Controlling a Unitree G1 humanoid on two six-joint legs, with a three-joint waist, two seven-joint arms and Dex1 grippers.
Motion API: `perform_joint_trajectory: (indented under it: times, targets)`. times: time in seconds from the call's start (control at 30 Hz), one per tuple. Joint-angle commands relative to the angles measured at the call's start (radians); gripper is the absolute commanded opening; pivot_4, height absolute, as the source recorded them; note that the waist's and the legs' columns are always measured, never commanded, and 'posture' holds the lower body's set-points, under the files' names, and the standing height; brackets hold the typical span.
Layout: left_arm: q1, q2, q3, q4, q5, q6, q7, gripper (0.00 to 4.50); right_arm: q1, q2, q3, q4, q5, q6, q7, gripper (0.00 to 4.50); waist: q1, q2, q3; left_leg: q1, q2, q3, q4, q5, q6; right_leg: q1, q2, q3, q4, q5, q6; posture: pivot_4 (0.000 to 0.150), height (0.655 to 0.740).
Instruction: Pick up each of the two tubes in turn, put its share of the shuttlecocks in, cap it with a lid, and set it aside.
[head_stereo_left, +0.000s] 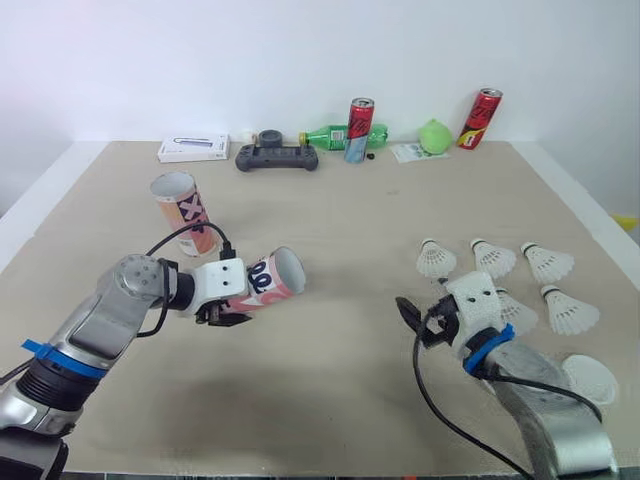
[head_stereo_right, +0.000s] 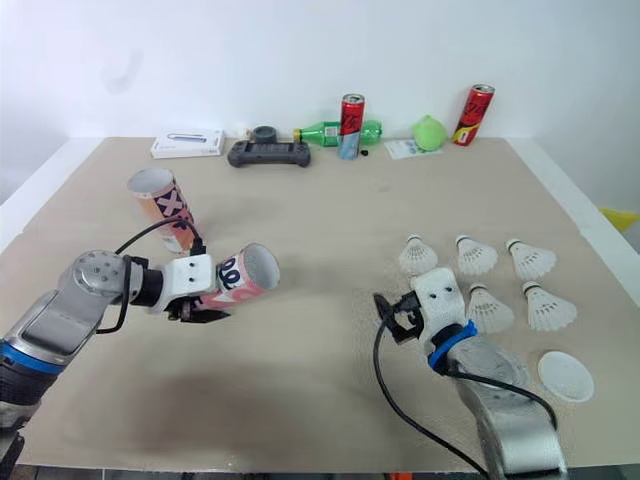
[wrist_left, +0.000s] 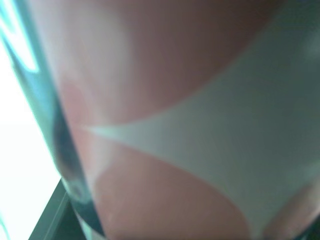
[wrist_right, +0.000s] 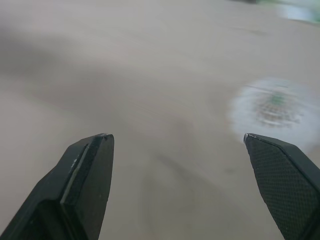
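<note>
My left gripper (head_stereo_left: 225, 308) is shut on a pink-and-white tube (head_stereo_left: 268, 281), held tilted above the table with its open mouth facing right. The left wrist view shows that tube's wall (wrist_left: 175, 125) from very close. A second tube (head_stereo_left: 186, 212) of the same pattern stands upright behind it. Several white shuttlecocks (head_stereo_left: 493, 258) lie in a cluster at the right. My right gripper (head_stereo_left: 418, 320) is open just left of them, with nothing between its fingers. One blurred shuttlecock (wrist_right: 272, 107) shows beyond it in the right wrist view. A white lid (head_stereo_right: 565, 375) lies flat near the front right.
Along the back edge lie a white box (head_stereo_left: 193, 148), a dark controller (head_stereo_left: 275, 156), a green bottle (head_stereo_left: 335, 136), two red cans (head_stereo_left: 358, 128) (head_stereo_left: 482, 118) and a green round object (head_stereo_left: 435, 135). The table's right edge (head_stereo_left: 600, 215) is near the shuttlecocks.
</note>
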Motion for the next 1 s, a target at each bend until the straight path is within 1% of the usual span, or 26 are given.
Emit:
perform_joint_trajectory:
  times: [0.03,0.17,0.3,0.4,0.63,0.73,0.77,0.8,0.83,0.87,0.9,0.93,1.0]
  targets:
    - [-0.003,-0.019,-0.049,0.028,0.01,-0.01,-0.024,2.83,-0.07,0.057,0.002,0.078,-0.055,-0.018,-0.096,4.46,0.0,0.0,0.0,0.0,-0.001,0.0,0.0,0.0,0.0,0.0,0.0,0.0,0.0,0.0,0.0,0.15,0.7395]
    - [-0.018,-0.022,-0.047,0.046,0.019,-0.022,-0.032,2.83,-0.149,0.119,-0.004,0.188,-0.063,-0.041,-0.132,4.46,0.002,0.0,0.0,-0.001,-0.003,0.0,0.0,0.0,0.001,0.002,-0.001,0.001,-0.001,0.0,0.0,0.15,0.7395]
    - [-0.013,-0.02,-0.038,0.037,0.016,-0.017,-0.038,2.83,-0.204,0.151,0.003,0.284,-0.079,-0.083,-0.15,4.46,0.003,0.0,0.0,-0.001,-0.003,0.0,-0.002,0.0,0.002,0.002,-0.001,0.001,-0.002,0.001,0.001,0.15,0.7395]
    - [0.007,-0.013,-0.025,0.009,0.013,-0.001,-0.036,2.83,-0.279,0.189,-0.009,0.416,-0.1,-0.136,-0.202,4.46,0.002,0.001,0.0,-0.001,-0.004,-0.002,-0.004,0.0,0.002,0.002,0.001,0.001,-0.001,0.001,0.001,0.15,0.7395]
    - [0.034,-0.006,-0.006,-0.025,0.012,0.029,-0.028,2.83,-0.384,0.226,-0.034,0.608,-0.126,-0.25,-0.272,4.46,-0.003,0.001,0.0,-0.001,-0.003,-0.002,-0.004,-0.001,0.002,0.002,0.001,0.002,-0.001,0.001,0.001,0.15,0.7395]
    - [0.04,-0.003,-0.002,-0.032,0.013,0.035,-0.023,2.83,-0.412,0.231,-0.042,0.655,-0.129,-0.288,-0.295,3.74,-0.007,0.001,0.0,-0.001,-0.004,-0.001,-0.004,-0.001,0.002,0.002,0.001,0.002,-0.001,0.001,0.001,0.15,0.7395]
    - [0.042,-0.002,-0.001,-0.034,0.013,0.036,-0.023,2.83,-0.418,0.232,-0.043,0.664,-0.127,-0.294,-0.298,3.12,-0.007,0.001,0.0,-0.001,-0.004,-0.001,-0.004,-0.001,0.002,0.002,0.001,0.002,-0.001,0.001,0.001,0.15,0.7395]
    - [0.043,-0.002,0.0,-0.036,0.013,0.038,-0.022,2.83,-0.42,0.232,-0.042,0.67,-0.127,-0.3,-0.299,2.78,-0.008,0.001,0.0,-0.001,-0.004,-0.001,-0.004,-0.001,0.002,0.002,0.001,0.002,-0.001,0.001,0.001,0.15,0.7395]
    - [0.043,-0.004,0.0,-0.038,0.013,0.041,-0.02,2.83,-0.416,0.228,-0.034,0.67,-0.132,-0.31,-0.295,2.66,-0.008,0.001,0.0,-0.001,-0.004,-0.001,-0.004,-0.001,0.002,0.002,0.001,0.002,-0.001,0.001,0.001,0.15,0.7395]
    - [0.044,-0.005,0.0,-0.04,0.013,0.043,-0.019,2.83,-0.413,0.225,-0.028,0.67,-0.137,-0.317,-0.292,1.96,-0.008,0.001,0.0,-0.001,-0.004,-0.002,-0.004,-0.001,0.002,0.002,0.001,0.002,-0.001,0.001,0.001,0.15,0.7395]
    - [0.044,-0.006,0.0,-0.042,0.014,0.045,-0.018,2.83,-0.407,0.222,-0.023,0.668,-0.142,-0.324,-0.292,1.62,-0.008,0.001,0.0,-0.001,-0.004,-0.002,-0.004,-0.001,0.003,0.002,0.001,0.002,-0.001,0.001,0.001,0.15,0.7395]
    - [0.044,-0.007,0.0,-0.043,0.014,0.047,-0.017,2.83,-0.404,0.222,-0.021,0.667,-0.146,-0.327,-0.292,1.18,-0.008,0.001,0.0,-0.001,-0.004,-0.002,-0.005,-0.001,0.003,0.002,0.001,0.002,-0.001,0.001,0.001,0.15,0.7395]
    - [0.043,-0.008,0.0,-0.043,0.014,0.049,-0.018,2.83,-0.395,0.22,-0.017,0.657,-0.144,-0.336,-0.277,0.11,-0.008,0.001,0.0,-0.001,-0.004,-0.002,-0.006,-0.001,0.003,0.002,0.001,0.003,-0.001,0.001,0.001,0.15,0.7395]
